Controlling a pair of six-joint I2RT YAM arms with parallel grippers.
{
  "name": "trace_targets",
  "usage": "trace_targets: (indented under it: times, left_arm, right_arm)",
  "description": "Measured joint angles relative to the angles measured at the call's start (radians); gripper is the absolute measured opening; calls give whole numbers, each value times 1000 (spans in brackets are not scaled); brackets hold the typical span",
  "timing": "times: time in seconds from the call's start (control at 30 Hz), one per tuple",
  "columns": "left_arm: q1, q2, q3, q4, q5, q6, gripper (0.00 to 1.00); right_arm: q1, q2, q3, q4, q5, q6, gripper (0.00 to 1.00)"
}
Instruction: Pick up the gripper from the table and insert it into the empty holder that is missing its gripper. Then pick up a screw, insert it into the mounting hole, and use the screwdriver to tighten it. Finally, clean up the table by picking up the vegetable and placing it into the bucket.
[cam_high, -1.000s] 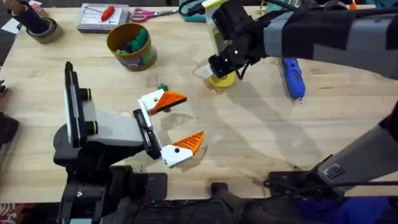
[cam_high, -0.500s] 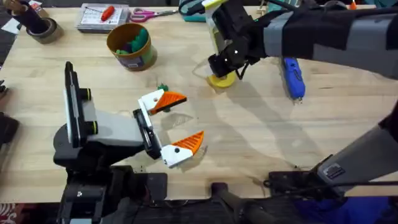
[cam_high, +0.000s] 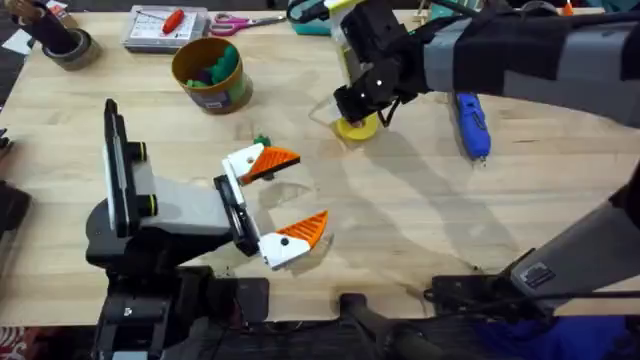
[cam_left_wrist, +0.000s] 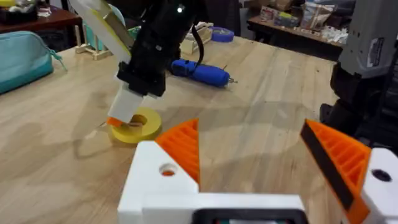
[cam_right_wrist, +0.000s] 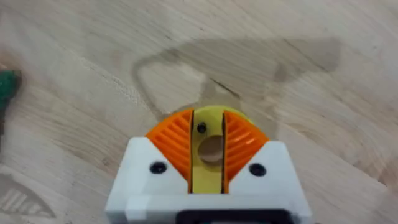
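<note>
My left gripper (cam_high: 279, 199) stands open low on the table; both its white finger mounts carry orange ridged pads (cam_left_wrist: 184, 148), so no holder looks empty. A mounting hole (cam_left_wrist: 168, 169) shows in one mount. The dark-green vegetable (cam_high: 262, 141) lies just beyond its far finger. My right gripper (cam_high: 352, 113) reaches in from the right, its pads (cam_right_wrist: 176, 144) partly open with their tips down on a yellow ring (cam_high: 355, 128) that lies flat on the table. The blue screwdriver (cam_high: 471, 125) lies to the ring's right. The yellow bucket (cam_high: 209, 75) stands at the back left. A screw shows between my right gripper's pads.
A dark tape roll (cam_high: 66, 45), a clear box with a red-handled tool (cam_high: 165, 26) and pink scissors (cam_high: 240, 21) line the back edge. A teal pouch (cam_left_wrist: 22, 59) sits beyond them. The left arm's grey body (cam_high: 170, 215) fills the near left.
The yellow ring has stayed in place under my right gripper's tips. The left arm has not moved.
</note>
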Motion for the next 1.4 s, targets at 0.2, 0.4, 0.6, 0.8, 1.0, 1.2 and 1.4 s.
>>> trace_targets:
  times: [0.2,0.4,0.6,0.8,1.0,1.2,1.4]
  left_arm:
    - [0,0,0,0,0,0,985]
    - [0,0,0,0,0,0,985]
    - [0,0,0,0,0,0,985]
    - [0,0,0,0,0,0,985]
    - [0,0,0,0,0,0,985]
    - [0,0,0,0,0,0,985]
    - [0,0,0,0,0,0,985]
  right_arm:
    - [3,0,0,-1,0,0,192]
    - [4,0,0,-12,0,0,169]
    - [4,0,0,-13,0,0,40]
    - [4,0,0,-13,0,0,7]
    - [4,0,0,-13,0,0,7]
    - [4,0,18,-51,0,0,7]
    - [4,0,150,-202,0,0,7]
